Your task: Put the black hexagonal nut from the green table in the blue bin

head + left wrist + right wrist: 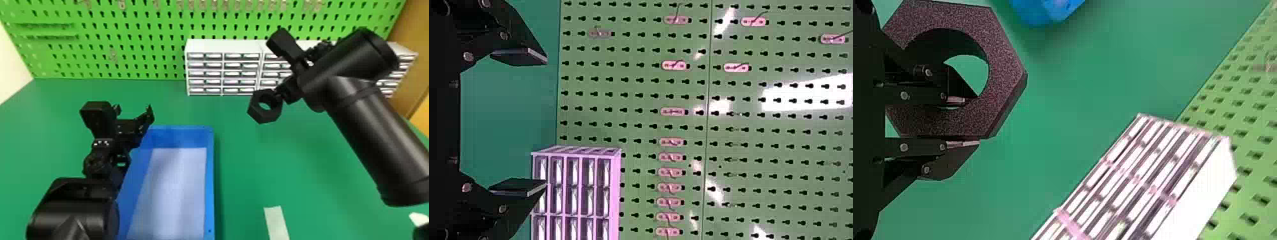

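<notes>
Clamping hex nut [267, 116] w/ R jaws, L jaws apart, blue bin [209, 191] cut off at head-view btm

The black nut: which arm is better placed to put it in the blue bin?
Right, I'd say: the right gripper holds the black nut. The left gripper, open and empty, is nearer the blue bin, but handover seems needless.

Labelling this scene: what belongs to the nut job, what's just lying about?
Job:
- black hexagonal nut, held by the right gripper
- blue bin
- green table

Just there:
- white drawer units, at the back of the table
- green pegboard, behind them
- pale strip on the table
</notes>
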You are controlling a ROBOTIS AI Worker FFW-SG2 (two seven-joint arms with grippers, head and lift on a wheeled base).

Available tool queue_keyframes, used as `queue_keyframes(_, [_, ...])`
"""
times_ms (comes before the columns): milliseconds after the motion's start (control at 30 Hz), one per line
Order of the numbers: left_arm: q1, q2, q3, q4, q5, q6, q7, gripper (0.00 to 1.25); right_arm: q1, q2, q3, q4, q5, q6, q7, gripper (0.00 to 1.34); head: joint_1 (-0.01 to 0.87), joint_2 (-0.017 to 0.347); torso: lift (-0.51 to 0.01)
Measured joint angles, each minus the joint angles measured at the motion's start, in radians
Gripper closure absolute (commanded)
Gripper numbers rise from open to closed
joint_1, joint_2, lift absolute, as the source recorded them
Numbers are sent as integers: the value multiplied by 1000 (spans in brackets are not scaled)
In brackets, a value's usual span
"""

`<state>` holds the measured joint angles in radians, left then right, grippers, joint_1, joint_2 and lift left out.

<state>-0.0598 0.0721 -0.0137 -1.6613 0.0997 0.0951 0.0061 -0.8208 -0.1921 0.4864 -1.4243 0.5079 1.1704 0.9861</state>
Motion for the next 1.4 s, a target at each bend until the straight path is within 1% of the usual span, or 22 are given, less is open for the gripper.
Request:
queue_keyframes(467, [1,0,1,0,1,0,0,383,-56,18,156,-26,-124,-10,0,1075,686,51,-96])
queue_keyframes(733, [0,0,1,0,2,0,0,383,-79,25,210,-57,-188,-21,-1,1075,686,51,-96])
queue_keyframes(1100, [0,0,2,0,4,0,0,383,-101,30,286,-92,-314,-53,-4,1075,686,51,-96])
queue_keyframes(1400, [2,0,4,0,5,0,1,383,-107,33,341,-113,-426,-65,-106,1075,686,51,-96])
